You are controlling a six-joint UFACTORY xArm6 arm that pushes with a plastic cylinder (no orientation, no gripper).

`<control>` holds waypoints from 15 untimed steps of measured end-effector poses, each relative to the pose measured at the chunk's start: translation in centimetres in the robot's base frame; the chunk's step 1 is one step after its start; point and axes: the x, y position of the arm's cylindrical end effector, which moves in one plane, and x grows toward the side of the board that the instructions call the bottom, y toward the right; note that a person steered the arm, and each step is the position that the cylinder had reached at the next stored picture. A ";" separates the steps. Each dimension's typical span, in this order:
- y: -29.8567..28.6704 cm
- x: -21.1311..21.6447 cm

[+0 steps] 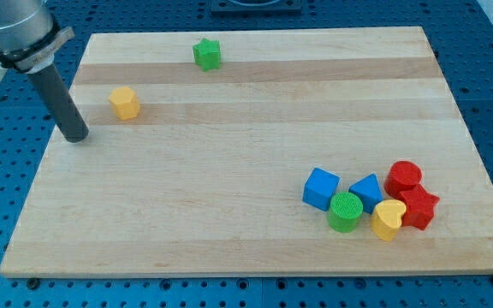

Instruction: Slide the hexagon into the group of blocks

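A yellow hexagon (124,103) lies on the wooden board near the view's upper left. My tip (77,137) rests on the board just left of and slightly below the hexagon, apart from it. A group of blocks sits at the lower right: a blue cube (320,188), a blue triangle (367,192), a green cylinder (345,211), a yellow heart (389,220), a red cylinder (403,178) and a red star (418,208).
A green star (206,53) lies alone near the board's top edge, right of the hexagon. The wooden board (229,171) sits on a blue perforated table. The arm's grey body (15,30) fills the upper left corner.
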 end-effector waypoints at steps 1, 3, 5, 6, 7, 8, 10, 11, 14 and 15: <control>0.0 -2.6; 0.9 -7.0; 2.0 -7.0; 3.7 -6.6; 8.2 -5.2; 11.6 -4.2; 18.0 -2.8; 19.8 -1.1; 20.5 2.1; 20.8 3.3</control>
